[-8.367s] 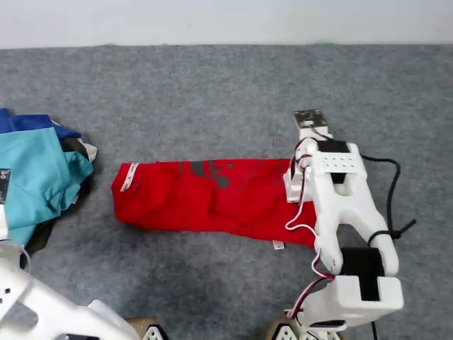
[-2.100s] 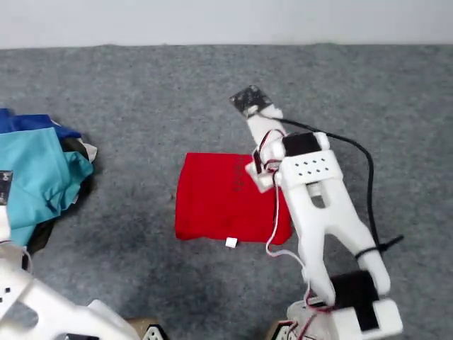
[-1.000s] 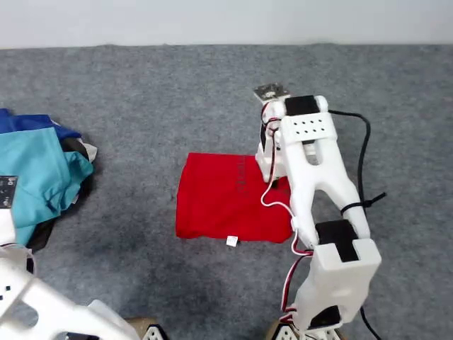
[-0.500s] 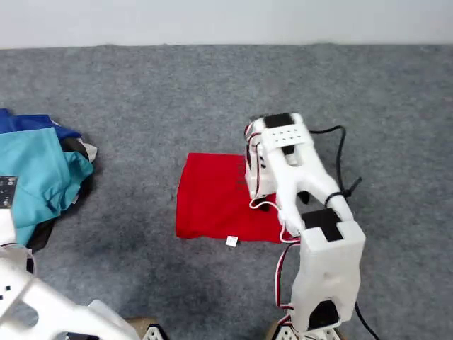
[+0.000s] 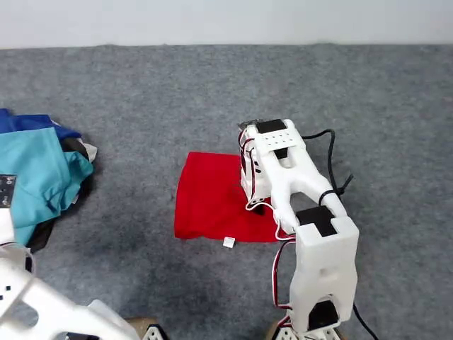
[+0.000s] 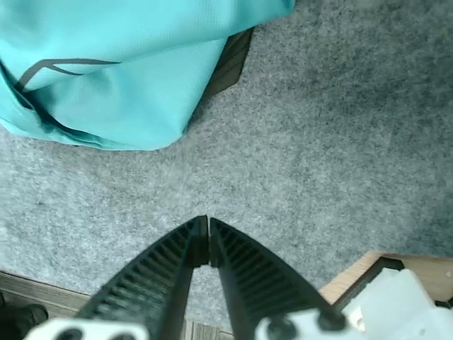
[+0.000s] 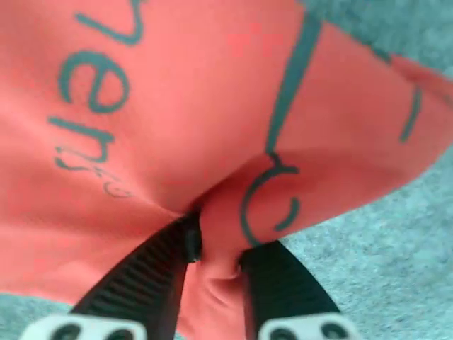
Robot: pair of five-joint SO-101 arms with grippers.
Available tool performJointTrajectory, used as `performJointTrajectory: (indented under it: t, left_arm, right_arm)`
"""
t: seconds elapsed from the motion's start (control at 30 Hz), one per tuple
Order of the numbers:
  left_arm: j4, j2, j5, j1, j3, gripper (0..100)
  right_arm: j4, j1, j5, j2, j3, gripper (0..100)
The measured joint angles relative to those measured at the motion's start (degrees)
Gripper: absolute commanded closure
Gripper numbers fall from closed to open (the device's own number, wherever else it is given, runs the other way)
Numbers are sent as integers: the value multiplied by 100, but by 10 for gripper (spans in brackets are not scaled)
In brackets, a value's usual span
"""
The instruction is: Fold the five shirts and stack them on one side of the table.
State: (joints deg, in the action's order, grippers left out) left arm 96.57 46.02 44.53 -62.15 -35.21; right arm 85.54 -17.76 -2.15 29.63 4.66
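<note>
The right end effector (image 7: 216,241) pinches a fold of the red shirt (image 5: 211,202); the left end effector (image 6: 209,232) is closed and empty.

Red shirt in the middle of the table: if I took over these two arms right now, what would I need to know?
Right end effector: shut on a pinch of the red printed shirt, which lies mid-table as a folded rectangle.
Left end effector: shut, empty, over the grey carpet beside the rumpled turquoise shirt heap.
Done: red shirt folded.
Left: stack it; that heap looks unfolded.
</note>
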Motion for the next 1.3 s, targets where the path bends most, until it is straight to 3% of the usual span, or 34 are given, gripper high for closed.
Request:
performJointTrajectory:
  t: [0.13, 0.27, 0.53, 0.67, 0.8, 0.9, 1.03, 1.3]
  left_arm:
    - [-35, 0, 0, 0, 0, 985]
    - [-35, 0, 0, 0, 0, 985]
    - [-35, 0, 0, 0, 0, 985]
    - [-35, 0, 0, 0, 0, 985]
    - [-35, 0, 0, 0, 0, 985]
    - [-35, 0, 0, 0, 0, 985]
    - [-35, 0, 0, 0, 0, 985]
    - [-35, 0, 0, 0, 0, 985]
  right_arm:
    - [202, 185, -308, 9, 62, 988]
    - [607, 756, -1116, 18, 387, 988]
    - [888, 2259, -4352, 79, 2127, 989]
    - [888, 2198, -6004, 79, 2549, 989]
    - [888, 1890, -6919, 176, 2585, 982]
    - [563, 1749, -6971, 316, 2585, 910]
    - [484, 1749, -6479, 316, 2840, 781]
    - [659, 1758, -4044, -70, 2989, 760]
